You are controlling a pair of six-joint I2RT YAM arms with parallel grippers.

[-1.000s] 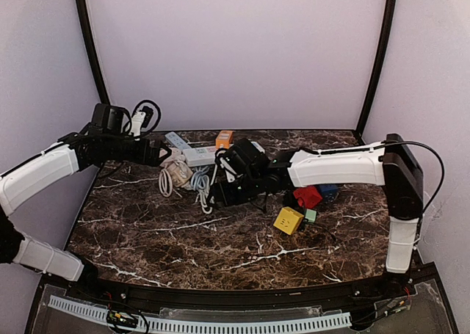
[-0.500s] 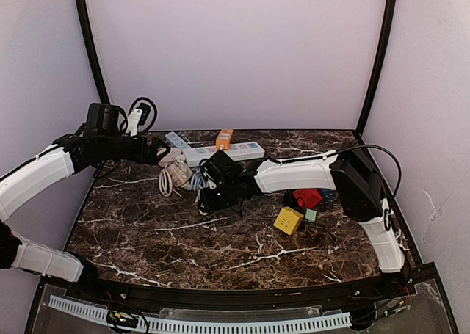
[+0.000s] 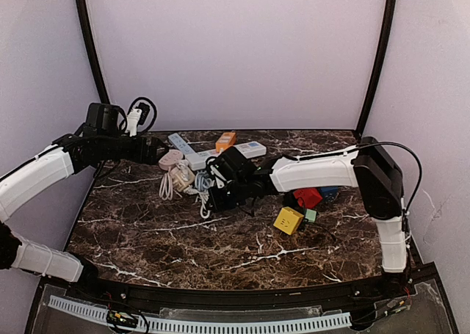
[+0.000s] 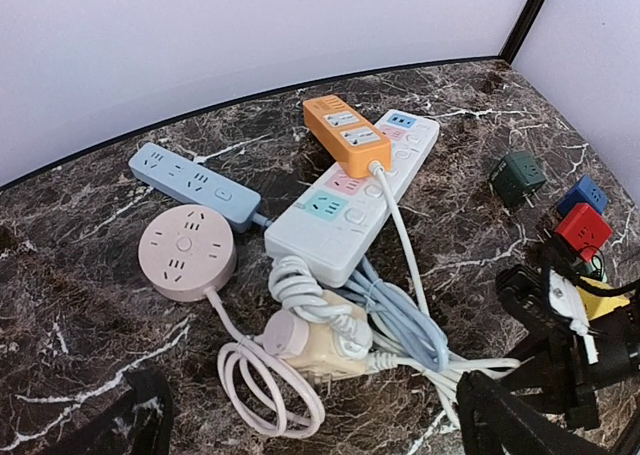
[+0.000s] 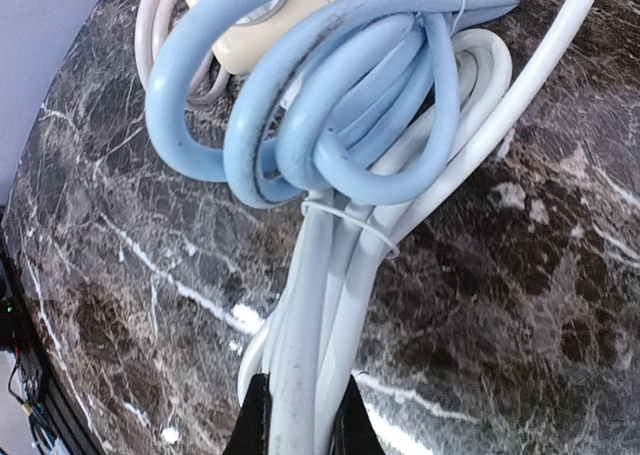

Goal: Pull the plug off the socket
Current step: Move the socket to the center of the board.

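Dark marbled bench (image 3: 147,238), lilac walls behind. Nothing looks pulled yet: the pinkish plug (image 4: 281,333) seems seated in the cream socket (image 4: 338,347), far left of centre. The right hand (image 5: 297,425) is clamped on the white cable bundle (image 5: 335,275) beside it, and the left hand (image 3: 157,155) hovers with its jaws apart. Count: five socket blocks, namely the cream one, white strip (image 4: 345,210), orange strip (image 4: 345,130), blue strip (image 4: 190,180) and round pink socket (image 4: 186,252), plus five cube adapters (image 4: 520,178).

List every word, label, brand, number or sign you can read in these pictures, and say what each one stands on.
No text can be read.
The white power strip has coloured buttons with faint marks, too small to read.
The orange power strip, blue power strip and round pink socket show only socket holes.
The cables in the right wrist view carry no print.
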